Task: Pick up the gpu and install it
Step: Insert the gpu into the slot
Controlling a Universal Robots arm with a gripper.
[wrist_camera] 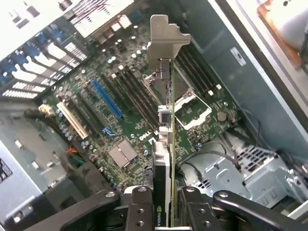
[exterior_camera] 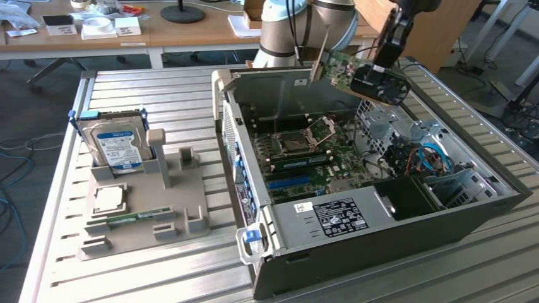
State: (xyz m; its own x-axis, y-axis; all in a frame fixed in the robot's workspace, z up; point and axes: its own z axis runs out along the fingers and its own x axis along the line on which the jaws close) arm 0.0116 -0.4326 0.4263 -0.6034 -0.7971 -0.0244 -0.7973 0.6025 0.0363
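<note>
Gripper: black two-fingered tool on the arm, jaws drawn narrow and clamped on the gpu, a thin green circuit card with a black fan cooler on one face and a silver metal end bracket.
Position of gpu: held in the air, tilted, above the far edge of the open case and clear of everything inside it. In the exterior view the bracket end points to that view's left. In the wrist view the card is seen edge-on, with the bracket at the end farthest from the fingers.
Computer case: dark metal tower lying on its side with the side panel off, on the exterior view's right.
Motherboard: green board on the case floor, with a square silver CPU socket and a long blue expansion slot. No card is seated in that slot.
Parts holder: grey moulded tray, well apart from the case on the exterior view's left.
Hard drive: silver, blue-labelled, standing upright in the holder.
RAM stick: narrow and green, lying flat in the holder.
Table: slatted metal surface under the case and holder.
</note>
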